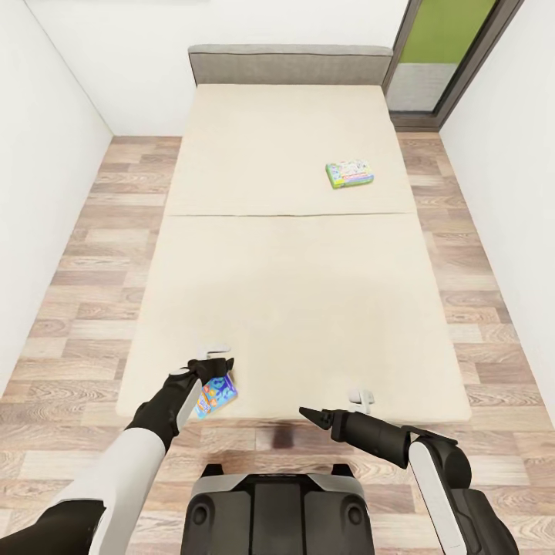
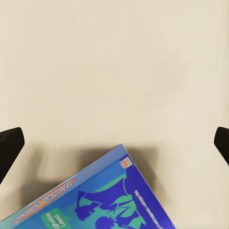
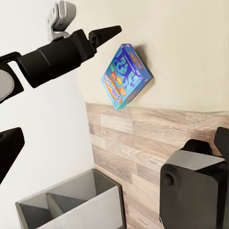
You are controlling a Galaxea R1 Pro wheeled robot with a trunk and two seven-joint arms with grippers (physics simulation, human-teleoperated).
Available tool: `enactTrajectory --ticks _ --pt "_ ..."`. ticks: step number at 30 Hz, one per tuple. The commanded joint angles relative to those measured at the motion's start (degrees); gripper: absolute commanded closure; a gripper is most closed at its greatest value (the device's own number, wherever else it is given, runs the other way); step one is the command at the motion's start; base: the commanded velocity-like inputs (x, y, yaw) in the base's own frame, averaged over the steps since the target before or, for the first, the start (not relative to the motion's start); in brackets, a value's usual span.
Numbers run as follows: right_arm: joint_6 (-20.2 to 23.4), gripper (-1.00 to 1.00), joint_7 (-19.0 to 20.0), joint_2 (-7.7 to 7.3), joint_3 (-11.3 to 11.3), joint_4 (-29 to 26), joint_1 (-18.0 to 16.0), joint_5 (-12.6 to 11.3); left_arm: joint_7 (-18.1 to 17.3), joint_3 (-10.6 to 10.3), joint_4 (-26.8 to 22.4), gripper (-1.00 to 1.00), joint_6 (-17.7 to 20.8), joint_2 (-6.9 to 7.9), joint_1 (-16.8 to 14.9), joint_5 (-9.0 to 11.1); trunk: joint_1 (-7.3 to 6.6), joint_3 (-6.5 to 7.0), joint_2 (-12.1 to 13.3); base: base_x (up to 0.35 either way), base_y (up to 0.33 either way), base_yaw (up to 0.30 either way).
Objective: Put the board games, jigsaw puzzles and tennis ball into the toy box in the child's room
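The blue board game [image 1: 216, 395] lies flat on the cream mattress of the bed [image 1: 293, 308], close to the near edge on the robot's left side, with one corner almost at the lip. The left hand [image 1: 213, 368] hangs right over its far end; in the left wrist view the box [image 2: 100, 198] sits under and between the two dark fingertips [image 2: 9, 148], which stand wide apart and hold nothing. The step in hand looks like the pick-up of this game. To do it well, the hand probably needs to shift a little toward the box's middle so both fingers straddle it, turn to span the narrower sides, then descend and close on the edges; since the box is thin and the mattress soft, pressing down slightly, or sliding the box to overhang the bed's edge, may help the fingers get under it. The right hand [image 1: 308, 416] hovers past the bed's near edge, empty; its fingers are wide apart. The second board game [image 1: 350, 173] lies well away on the far section, right of centre.
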Motion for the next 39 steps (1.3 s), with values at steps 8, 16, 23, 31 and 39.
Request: enactTrajectory --ticks 8,16,23,31,39 --pt "0.33 -1.0 0.33 0.06 -0.14 -0.03 -0.03 0.19 -0.16 0.0 -0.09 -1.0 0.29 0.06 0.0 0.06 0.03 -0.08 -0.09 0.0 0.0 0.0" --pt "0.33 -1.0 0.33 0.06 -0.14 -0.03 -0.03 0.2 -0.15 -0.03 -0.09 -1.0 0.26 0.07 0.0 0.05 0.03 -0.09 -0.09 0.0 0.0 0.0" --pt "0.33 -1.0 0.27 0.06 -0.14 -0.03 -0.03 0.2 -0.12 -0.03 -0.09 -1.0 0.26 0.17 0.0 0.05 0.03 -0.21 -0.09 0.0 0.0 0.0" --pt "0.33 -1.0 0.28 0.06 -0.14 -0.03 -0.03 0.2 -0.12 -0.03 -0.09 -1.0 0.08 0.25 0.0 0.02 0.03 -0.79 -0.09 0.0 0.0 0.0" --pt "0.33 -1.0 0.29 0.06 -0.14 -0.03 -0.03 0.2 -0.11 -0.03 -0.09 -1.0 0.01 0.3 0.0 0.03 0.03 -1.51 -0.09 0.0 0.0 0.0"
